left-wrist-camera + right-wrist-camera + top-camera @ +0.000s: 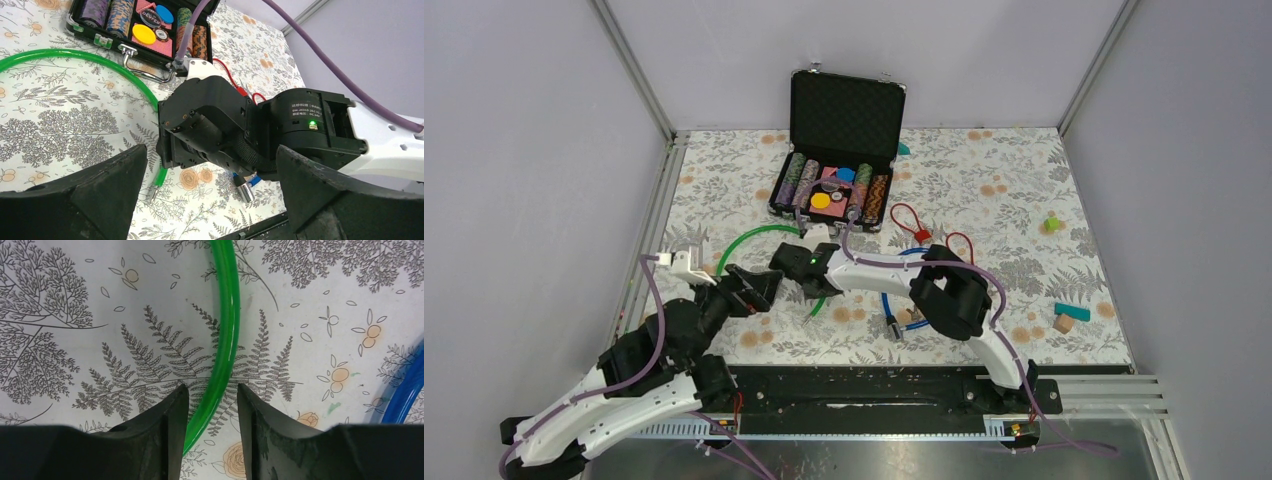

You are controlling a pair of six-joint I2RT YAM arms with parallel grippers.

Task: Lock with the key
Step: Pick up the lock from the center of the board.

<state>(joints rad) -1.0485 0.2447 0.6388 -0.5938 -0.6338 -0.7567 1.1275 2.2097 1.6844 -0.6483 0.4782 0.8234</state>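
At the near edge, the left gripper reaches in from the left with its fingers spread wide and empty, aimed at the black wrist housing of the right arm just ahead of it. The right gripper points down at the tabletop, its fingers parted only a little and straddling the green cable. A sliver of floral surface shows on either side of the cable at the tips, and lower down the cable slips behind the left-hand finger, so I cannot tell whether it is pinched. The green cable is a glossy, translucent tube lying flat in an open arc left of centre. It curves up toward the case and comes back down to a small metal tip near the right gripper. Just to its right, the blue cable loops partly under the right arm and ends in a silvery metal piece. Past both, the red cable lies beside the open black case, whose lid stands upright against the back wall, with chips in rows inside. A metal rail borders the left edge and grey walls close the back and right. Bare patterned surface stretches along the right half, with a teal block and a wooden block lying near the right edge.
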